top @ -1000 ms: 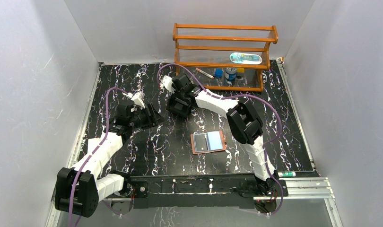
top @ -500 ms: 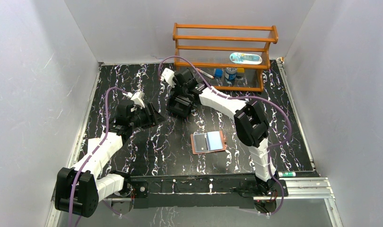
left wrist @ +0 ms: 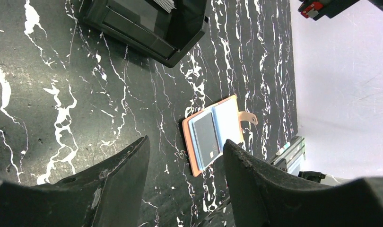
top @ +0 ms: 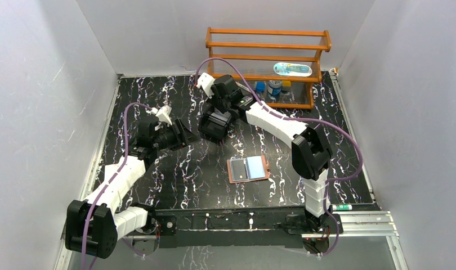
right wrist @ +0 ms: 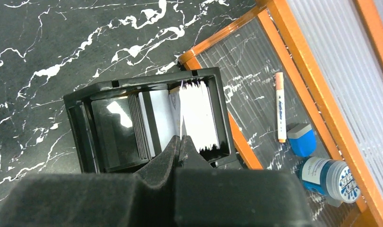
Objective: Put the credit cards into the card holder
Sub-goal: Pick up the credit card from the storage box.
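- Nearest, the card holder (top: 248, 169) lay open on the marbled table (top: 175, 180), one dark card (left wrist: 206, 137) tucked inside.
- Left gripper (left wrist: 185, 146) hovered with fingers spread, holding nothing.
- Beyond, right gripper (right wrist: 180, 141) was clenched over the credit cards (right wrist: 199, 118) standing in a black tray (right wrist: 81, 123); any pinch unclear.
- Farthest, an orange rack (top: 268, 45) held a marker (right wrist: 280, 106) and jar (right wrist: 329, 177).

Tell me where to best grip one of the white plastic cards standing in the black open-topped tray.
Pinch its exposed upper edge, coming down through the tray's open top, jaws across the two flat faces. The white plastic cards stand on edge, packed together, and the black open-topped tray walls them in on every side.
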### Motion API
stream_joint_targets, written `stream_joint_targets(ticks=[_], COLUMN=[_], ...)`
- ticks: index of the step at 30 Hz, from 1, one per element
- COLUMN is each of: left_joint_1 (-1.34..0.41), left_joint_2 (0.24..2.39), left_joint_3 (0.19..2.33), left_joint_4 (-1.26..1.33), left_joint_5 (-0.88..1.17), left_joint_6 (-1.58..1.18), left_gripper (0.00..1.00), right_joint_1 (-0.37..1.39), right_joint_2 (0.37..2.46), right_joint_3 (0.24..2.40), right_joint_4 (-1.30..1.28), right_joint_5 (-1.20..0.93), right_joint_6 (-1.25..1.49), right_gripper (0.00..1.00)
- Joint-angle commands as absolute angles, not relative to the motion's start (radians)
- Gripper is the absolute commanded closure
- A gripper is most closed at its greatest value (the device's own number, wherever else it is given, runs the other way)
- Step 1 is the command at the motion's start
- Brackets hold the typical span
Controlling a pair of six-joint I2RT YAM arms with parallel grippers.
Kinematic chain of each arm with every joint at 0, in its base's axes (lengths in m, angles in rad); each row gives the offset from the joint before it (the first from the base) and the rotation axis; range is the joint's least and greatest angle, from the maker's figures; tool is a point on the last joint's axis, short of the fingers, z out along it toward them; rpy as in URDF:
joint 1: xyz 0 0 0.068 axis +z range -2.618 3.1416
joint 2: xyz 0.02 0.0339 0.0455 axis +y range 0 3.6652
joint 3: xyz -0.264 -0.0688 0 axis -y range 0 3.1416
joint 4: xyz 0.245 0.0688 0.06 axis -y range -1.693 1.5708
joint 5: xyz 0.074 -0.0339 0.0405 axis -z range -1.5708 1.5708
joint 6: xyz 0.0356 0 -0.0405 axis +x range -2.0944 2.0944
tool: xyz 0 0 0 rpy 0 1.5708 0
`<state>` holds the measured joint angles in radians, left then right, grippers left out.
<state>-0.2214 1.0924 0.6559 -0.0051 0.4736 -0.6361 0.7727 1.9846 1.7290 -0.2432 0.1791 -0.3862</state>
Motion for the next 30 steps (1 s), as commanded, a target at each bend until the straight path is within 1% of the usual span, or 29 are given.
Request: stream_joint_targets(ticks=[1,4,6,8,10,13,17,22,26,30], left_joint_1=[-0.216,-0.215,-0.216,-0.216,-0.216,-0.216,-0.215,-0.215,-0.216,-0.217], left_joint_2=[1.073,1.069,1.066,1.056,1.043,1.024,1.014,1.032,1.033,1.034], left_joint_3=[0.693,0.728,0.754,0.766,0.757,0.723,0.715,0.687,0.677,0.669], left_joint_4=[-0.008,-0.025,-0.016,0.028,0.111,0.255,0.332,0.509,0.571,0.631], left_joint_5=[0.521,0.545,0.577,0.616,0.648,0.679,0.69,0.752,0.773,0.792], left_joint_6=[-0.637,-0.651,-0.684,-0.737,-0.83,-0.941,-1.01,-1.098,-1.137,-1.17], left_gripper=[0.43,0.43,0.43,0.42,0.41,0.4,0.38,0.36,0.36,0.36], right_joint_1=[0.766,0.755,0.729,0.696,0.662,0.627,0.608,0.598,0.598,0.597], right_joint_2=[1.958,1.917,1.865,1.794,1.697,1.55,1.384,1.316,1.301,1.326], right_joint_3=[1.75,1.753,1.713,1.638,1.515,1.296,1.08,0.93,0.835,0.825], right_joint_4=[-0.244,-0.268,-0.265,-0.223,-0.118,0.115,0.383,0.641,0.856,0.903], right_joint_5=[0.138,0.074,0.021,-0.08,-0.206,-0.344,-0.398,-0.459,-0.469,-0.504], right_joint_6=[-0.328,-0.218,-0.091,0.042,0.175,0.388,0.647,0.966,1.133,1.203], right_gripper=[1.0,1.0,1.0,1.0,1.0,1.0,1.0,1.0,1.0,1.0])
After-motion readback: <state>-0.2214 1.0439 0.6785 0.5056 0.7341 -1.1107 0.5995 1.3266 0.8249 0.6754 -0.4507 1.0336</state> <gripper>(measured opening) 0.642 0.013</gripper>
